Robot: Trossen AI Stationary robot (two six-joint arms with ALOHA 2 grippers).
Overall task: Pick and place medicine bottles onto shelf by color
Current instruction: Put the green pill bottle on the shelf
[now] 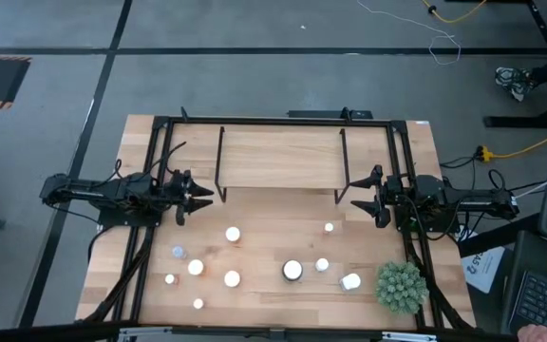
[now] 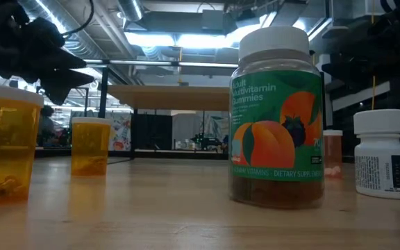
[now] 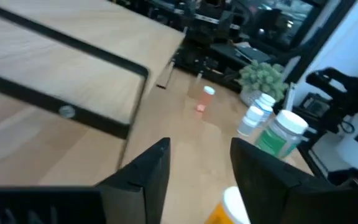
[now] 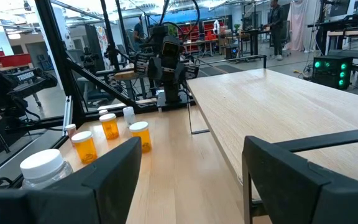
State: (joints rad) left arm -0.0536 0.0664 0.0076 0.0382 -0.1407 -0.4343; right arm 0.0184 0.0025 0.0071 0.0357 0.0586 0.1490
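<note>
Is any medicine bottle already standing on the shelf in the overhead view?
No: the shelf board is bare, and every bottle, such as the large jar, stands on the table in front of it.

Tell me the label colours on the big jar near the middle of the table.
Green, with orange fruit pictures and white lettering, on the big jar; the low view shows it best.

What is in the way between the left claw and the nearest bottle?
Nothing visible. Bare table lies between the open, empty left gripper and the nearest medicine bottle; the shelf stands off to the side.
</note>
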